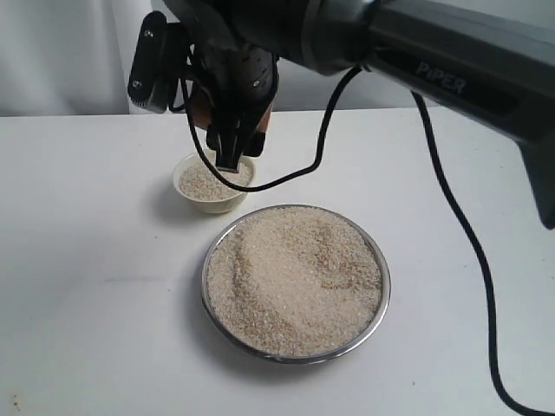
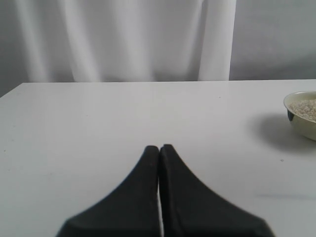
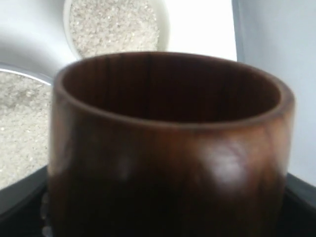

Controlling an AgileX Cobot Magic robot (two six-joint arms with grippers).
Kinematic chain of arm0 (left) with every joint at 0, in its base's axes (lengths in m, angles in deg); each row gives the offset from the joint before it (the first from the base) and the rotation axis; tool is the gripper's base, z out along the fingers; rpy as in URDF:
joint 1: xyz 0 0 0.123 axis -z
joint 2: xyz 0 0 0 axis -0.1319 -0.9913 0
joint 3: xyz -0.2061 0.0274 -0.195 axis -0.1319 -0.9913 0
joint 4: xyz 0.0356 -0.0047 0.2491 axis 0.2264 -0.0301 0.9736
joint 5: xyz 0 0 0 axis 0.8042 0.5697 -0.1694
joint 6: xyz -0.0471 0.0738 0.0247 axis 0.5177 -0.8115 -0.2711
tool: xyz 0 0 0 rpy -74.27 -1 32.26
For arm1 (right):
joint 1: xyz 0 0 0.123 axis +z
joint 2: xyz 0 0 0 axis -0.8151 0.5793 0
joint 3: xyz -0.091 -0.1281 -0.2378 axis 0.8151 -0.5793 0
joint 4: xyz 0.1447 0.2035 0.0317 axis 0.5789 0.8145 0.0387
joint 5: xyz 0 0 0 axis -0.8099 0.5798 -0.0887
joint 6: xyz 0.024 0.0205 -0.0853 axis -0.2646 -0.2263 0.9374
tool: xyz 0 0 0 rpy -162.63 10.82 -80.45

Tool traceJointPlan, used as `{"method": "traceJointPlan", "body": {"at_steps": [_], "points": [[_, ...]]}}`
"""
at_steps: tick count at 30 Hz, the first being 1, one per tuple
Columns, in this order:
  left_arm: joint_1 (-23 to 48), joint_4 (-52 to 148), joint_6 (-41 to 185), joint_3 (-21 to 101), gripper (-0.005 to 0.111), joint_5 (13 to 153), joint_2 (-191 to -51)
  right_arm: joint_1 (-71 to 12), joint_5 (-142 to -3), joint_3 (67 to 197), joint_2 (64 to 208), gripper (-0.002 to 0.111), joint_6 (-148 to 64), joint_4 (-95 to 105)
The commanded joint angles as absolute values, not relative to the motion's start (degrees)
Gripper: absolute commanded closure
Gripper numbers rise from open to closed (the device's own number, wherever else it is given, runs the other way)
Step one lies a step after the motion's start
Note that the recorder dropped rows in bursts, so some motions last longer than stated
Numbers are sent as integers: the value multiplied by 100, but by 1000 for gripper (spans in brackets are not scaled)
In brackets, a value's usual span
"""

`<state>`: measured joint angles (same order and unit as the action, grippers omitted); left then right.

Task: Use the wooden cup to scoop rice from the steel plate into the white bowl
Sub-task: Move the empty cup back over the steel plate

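The right tool [image 1: 229,160] hides most of the wooden cup [image 1: 200,108] and the white bowl's [image 1: 212,206] far rim in the exterior view; the left wrist view's edge cuts that bowl; the right wrist view shows the cup blurred, covering part of the steel plate [image 3: 24,72].

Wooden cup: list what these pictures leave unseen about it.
Right wrist view: the base of the wooden cup is cut off by the bottom edge.
Right wrist view: its inside is dark and blurred, so whether it is empty cannot be told.
Exterior view: the right arm hides nearly all of it.
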<state>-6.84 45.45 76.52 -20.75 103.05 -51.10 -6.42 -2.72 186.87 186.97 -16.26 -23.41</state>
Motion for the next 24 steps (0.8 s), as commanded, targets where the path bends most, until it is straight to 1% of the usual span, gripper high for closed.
{"method": "traceJointPlan", "body": {"at_steps": [1,9,18,24], "points": [[-669,4547,7674,-2085,107,10272,-5096,-757,-250,18217,18627,108,-1692,-2347],[-669,4547,7674,-2085,107,10272,-5096,-1107,-250,17216,18627,108,-1741,-2281],[-669,4547,7674,-2085,107,10272,-5096,-1146,-250,16109,18670,108,-1674,-2954],[-669,4547,7674,-2085,107,10272,-5096,-1146,-250,15821,18670,108,-1723,-3091]]}}
